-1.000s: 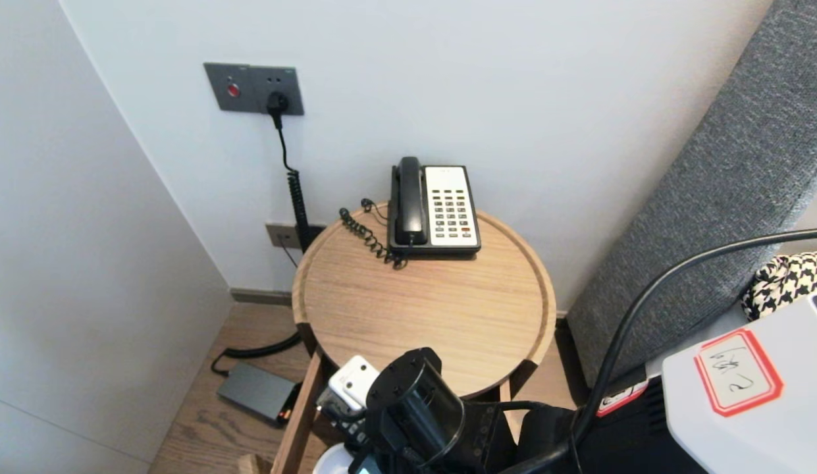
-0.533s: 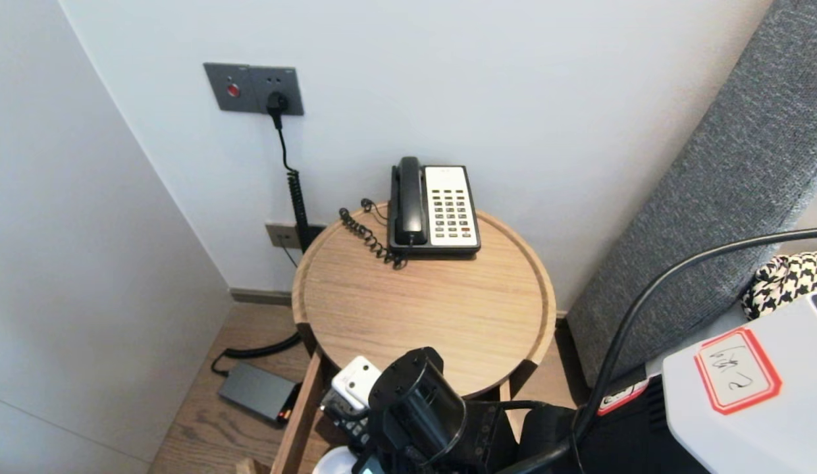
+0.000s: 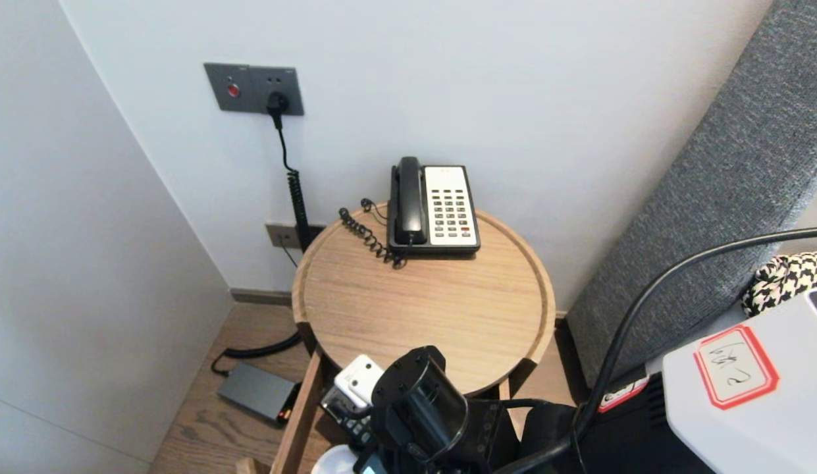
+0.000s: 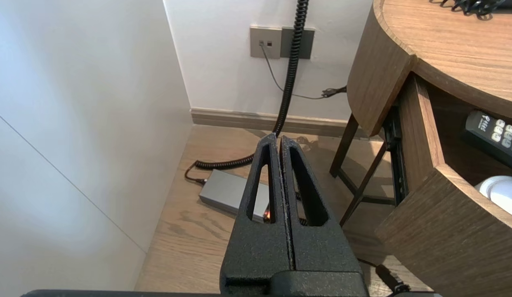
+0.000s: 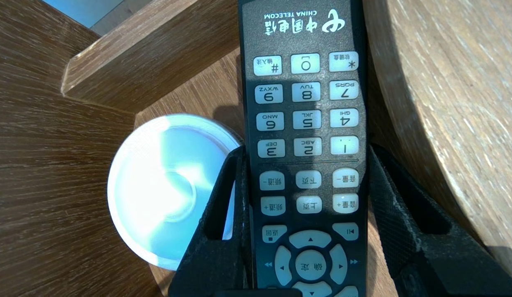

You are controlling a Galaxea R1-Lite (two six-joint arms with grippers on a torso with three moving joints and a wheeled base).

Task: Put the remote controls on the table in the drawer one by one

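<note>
A black remote control (image 5: pixel 305 37) with white buttons lies lengthwise between the fingers of my right gripper (image 5: pixel 306 150), which is shut on its two long edges. Gripper and remote are inside the open wooden drawer (image 4: pixel 441 231) under the round table top (image 3: pixel 421 309). The remote (image 4: pixel 493 136) also shows in the left wrist view. Beside it in the drawer sits a white round lid (image 5: pixel 165 189). In the head view my right arm (image 3: pixel 415 401) hides the gripper. My left gripper (image 4: pixel 278 138) is shut and empty, parked above the floor left of the table.
A black and white desk phone (image 3: pixel 434 207) stands at the table's far edge by the wall. A grey power brick (image 3: pixel 257 392) and a coiled cable (image 3: pixel 296 197) lie on the floor at left. A grey padded headboard (image 3: pixel 711 197) rises at right.
</note>
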